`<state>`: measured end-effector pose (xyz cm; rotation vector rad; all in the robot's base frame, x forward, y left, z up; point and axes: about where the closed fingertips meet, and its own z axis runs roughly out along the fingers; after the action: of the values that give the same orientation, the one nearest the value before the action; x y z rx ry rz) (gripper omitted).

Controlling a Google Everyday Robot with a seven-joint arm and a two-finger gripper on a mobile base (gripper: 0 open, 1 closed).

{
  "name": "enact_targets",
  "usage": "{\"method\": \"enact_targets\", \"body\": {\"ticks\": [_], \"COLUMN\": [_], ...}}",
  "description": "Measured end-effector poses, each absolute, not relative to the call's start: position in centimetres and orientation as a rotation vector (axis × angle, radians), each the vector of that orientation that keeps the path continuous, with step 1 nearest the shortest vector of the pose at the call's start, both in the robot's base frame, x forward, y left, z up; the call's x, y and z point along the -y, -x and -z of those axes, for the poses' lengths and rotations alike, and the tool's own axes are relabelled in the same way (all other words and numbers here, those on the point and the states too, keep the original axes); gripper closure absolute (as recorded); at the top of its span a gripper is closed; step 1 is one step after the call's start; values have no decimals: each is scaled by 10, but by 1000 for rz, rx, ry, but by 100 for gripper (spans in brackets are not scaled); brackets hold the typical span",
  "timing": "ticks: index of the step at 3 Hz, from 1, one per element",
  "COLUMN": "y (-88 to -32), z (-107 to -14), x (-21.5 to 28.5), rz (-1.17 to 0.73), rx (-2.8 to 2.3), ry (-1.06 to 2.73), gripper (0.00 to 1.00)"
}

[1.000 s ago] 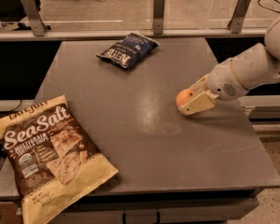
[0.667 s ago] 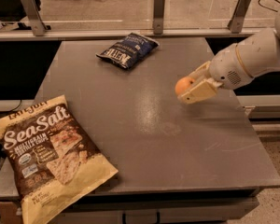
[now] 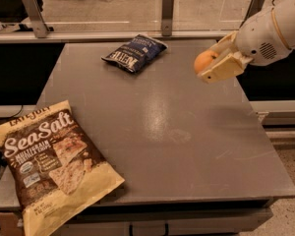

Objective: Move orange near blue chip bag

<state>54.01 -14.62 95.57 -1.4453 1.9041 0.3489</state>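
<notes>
The orange is a small round fruit held between the cream fingers of my gripper, lifted above the right side of the grey table. The gripper is shut on it. The blue chip bag is a small dark navy crinkled bag with white lettering. It lies flat at the back middle of the table, to the left of the orange and a little farther back. The white arm comes in from the upper right.
A large tan-and-brown "Sea Salt" chip bag lies at the front left corner, overhanging the table edge. A rail with metal posts runs behind the table. Floor shows at the right.
The gripper has lifted the orange off the table and carried it straight up. Both bags have stayed in place.
</notes>
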Motion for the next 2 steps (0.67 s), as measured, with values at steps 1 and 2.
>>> {"method": "enact_targets", "body": {"ticks": [1,2], "y": [-553,-592], "z": [-949,-939], "x": [131,104], "rz": [-384,-437], "rx": [-1862,-1787], "ry": [1447,1427], "gripper": [100,100]}}
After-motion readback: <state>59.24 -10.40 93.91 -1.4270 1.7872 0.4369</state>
